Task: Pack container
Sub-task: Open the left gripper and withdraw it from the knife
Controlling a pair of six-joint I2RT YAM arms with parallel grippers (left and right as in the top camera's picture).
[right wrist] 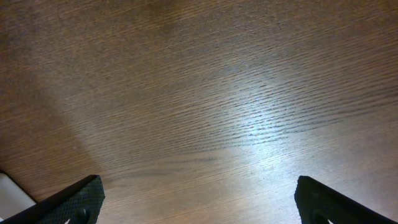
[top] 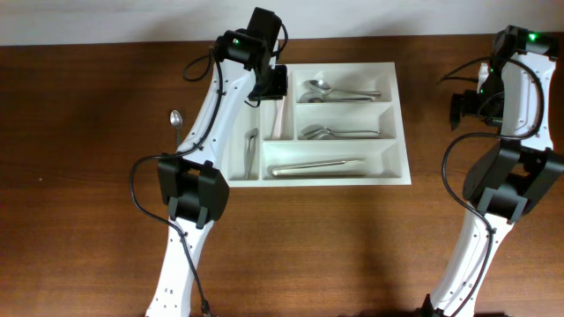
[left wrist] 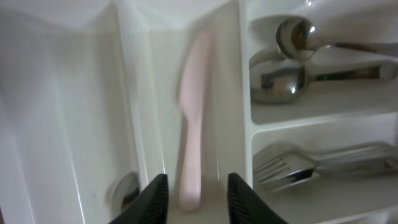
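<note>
The container is a white cutlery tray at the table's centre back. My left gripper hangs over the upper end of its second narrow slot. In the left wrist view a pale pink plastic knife, blurred, lies lengthwise in that slot, its handle end between my left gripper fingers with a gap on each side. The jaws stand open. At the far right my right gripper stays away from the tray. The right wrist view shows this gripper wide open over bare wood.
Metal spoons, forks and knives fill the three long compartments. A metal piece lies in the leftmost narrow slot. One spoon lies on the table left of the tray, beside the left arm.
</note>
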